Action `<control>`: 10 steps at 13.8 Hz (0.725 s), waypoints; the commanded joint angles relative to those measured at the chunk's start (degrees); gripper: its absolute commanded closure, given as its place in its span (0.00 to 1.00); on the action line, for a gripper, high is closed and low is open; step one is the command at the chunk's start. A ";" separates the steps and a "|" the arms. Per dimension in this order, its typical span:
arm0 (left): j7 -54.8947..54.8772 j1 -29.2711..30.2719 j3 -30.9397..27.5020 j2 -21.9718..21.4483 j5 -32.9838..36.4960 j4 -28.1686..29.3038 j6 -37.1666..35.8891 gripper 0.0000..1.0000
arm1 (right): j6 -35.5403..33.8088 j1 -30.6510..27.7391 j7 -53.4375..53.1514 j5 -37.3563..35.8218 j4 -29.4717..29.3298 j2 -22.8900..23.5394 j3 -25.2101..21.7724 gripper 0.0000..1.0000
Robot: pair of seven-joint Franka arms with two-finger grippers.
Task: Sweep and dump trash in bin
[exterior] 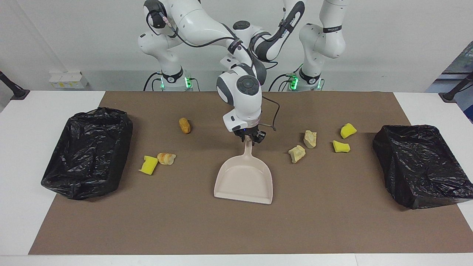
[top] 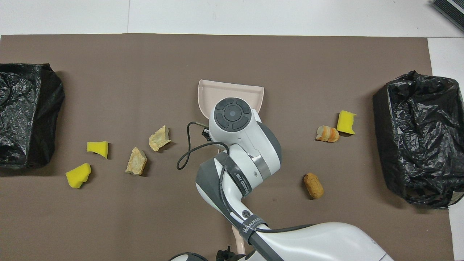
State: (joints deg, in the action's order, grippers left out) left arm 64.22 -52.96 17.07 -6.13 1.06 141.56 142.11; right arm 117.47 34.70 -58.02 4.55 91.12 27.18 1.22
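Robotics lab: two white Franka arms (exterior: pixel 207 26) mounted at white surface (exterior: pixel 22 122), brown mat (exterior: pixel 236 229) laid over it, bare white wall, staged bag-lined bins (exterior: pixel 88 151), scattered foam scraps (exterior: pixel 148 164).

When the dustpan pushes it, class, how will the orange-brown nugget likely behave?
The orange-brown nugget looks rounded and oblong, so it may roll off rather than slide. It seems small and probably light. The dustpan lies flat, so its lip could scoop it.
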 commanded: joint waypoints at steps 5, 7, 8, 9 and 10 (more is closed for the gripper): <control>2.14 -1.01 -0.46 -0.11 1.14 0.48 0.89 0.43 | -1.97 -0.16 3.34 -0.51 -1.38 0.86 0.10 1.00; 2.23 -1.01 -0.55 -0.11 1.14 0.48 0.72 0.75 | -3.56 -0.07 6.76 -0.95 -1.65 0.33 0.01 1.00; 2.14 -1.01 -0.55 -0.11 1.14 0.48 0.63 0.94 | -3.91 -0.25 9.04 -0.95 -1.65 0.07 0.01 1.00; 2.14 -1.01 -0.55 -0.19 1.14 0.39 0.45 1.00 | -4.44 -0.34 10.54 -0.95 -1.65 -0.37 0.01 1.00; 2.14 -1.01 -0.55 -0.20 1.14 0.39 0.28 1.00 | -4.70 -0.60 11.86 -1.04 -1.65 -0.55 0.01 1.00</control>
State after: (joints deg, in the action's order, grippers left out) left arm 65.04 -53.00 17.08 -6.07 1.08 141.53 142.10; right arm 114.30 34.73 -49.28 4.49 90.06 27.25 0.99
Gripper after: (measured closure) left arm 0.736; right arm 0.665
